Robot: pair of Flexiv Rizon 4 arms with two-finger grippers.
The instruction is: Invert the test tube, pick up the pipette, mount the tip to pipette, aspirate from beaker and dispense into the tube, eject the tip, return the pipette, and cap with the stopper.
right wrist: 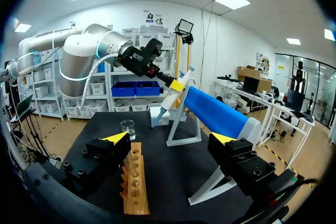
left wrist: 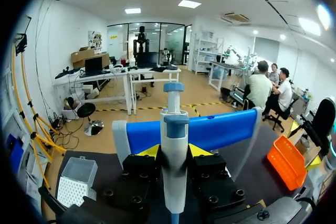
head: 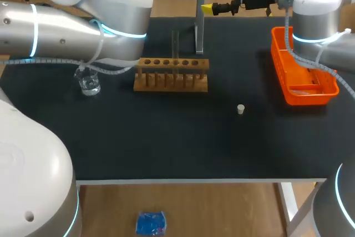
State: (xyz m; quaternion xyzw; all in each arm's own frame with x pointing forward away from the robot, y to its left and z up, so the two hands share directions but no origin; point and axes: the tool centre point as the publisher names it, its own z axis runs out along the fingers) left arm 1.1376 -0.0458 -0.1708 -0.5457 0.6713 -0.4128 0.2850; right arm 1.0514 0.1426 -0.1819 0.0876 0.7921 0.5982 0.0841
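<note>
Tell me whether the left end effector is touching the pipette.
Touching. The left wrist view shows the pipette clamped in the left end effector, which presses against its body from both sides with no gap.

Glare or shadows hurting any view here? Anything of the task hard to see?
Head view: even light, no hard shadows; the clear glass beaker shows bright glints; the small white stopper stands out on the black table mat. Left wrist view: overhead lights glare, yet the white-and-blue pipette between the left gripper's fingers is evenly lit. Right wrist view: similar ceiling glare; beaker plainly visible.
</note>
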